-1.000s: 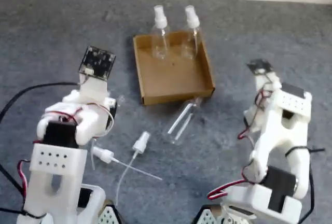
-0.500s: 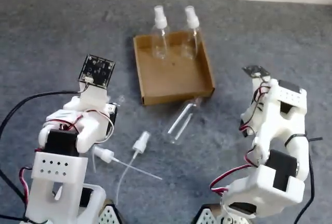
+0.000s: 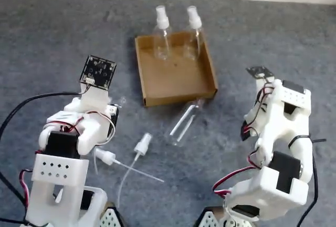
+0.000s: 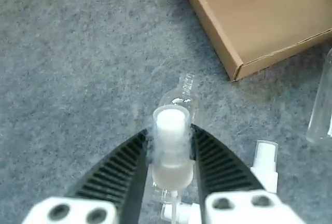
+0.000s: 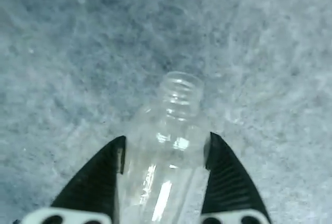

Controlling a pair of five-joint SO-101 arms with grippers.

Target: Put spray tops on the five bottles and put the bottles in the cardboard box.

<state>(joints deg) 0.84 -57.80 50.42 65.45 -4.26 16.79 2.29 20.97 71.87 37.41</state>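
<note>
My left gripper (image 4: pixel 171 130) is shut on a white spray top (image 4: pixel 170 125). A clear bottle's open neck (image 4: pixel 185 83) shows just beyond its fingertips, over the carpet left of the cardboard box (image 3: pixel 178 94). My right gripper (image 5: pixel 166 143) is shut on a clear bottle (image 5: pixel 174 130) with a bare threaded neck, held over grey carpet. Two bottles with spray tops (image 3: pixel 161 38) (image 3: pixel 193 33) stand at the back of the box. Another bottle (image 3: pixel 182 123) without a top lies in front of the box. Two loose spray tops (image 3: pixel 142 145) (image 3: pixel 105 157) lie near the left arm (image 3: pixel 79 127).
The box's near corner (image 4: pixel 236 71) lies close beyond the left gripper. The loose tops' thin tubes (image 3: pixel 140 173) trail across the carpet between the arms. The right arm (image 3: pixel 278 122) stands right of the box, with open carpet around it.
Both arms drew back a little toward the near edge a second ago; the right arm also came down slightly. Since half a second ago the right gripper has shut on its bottle.
</note>
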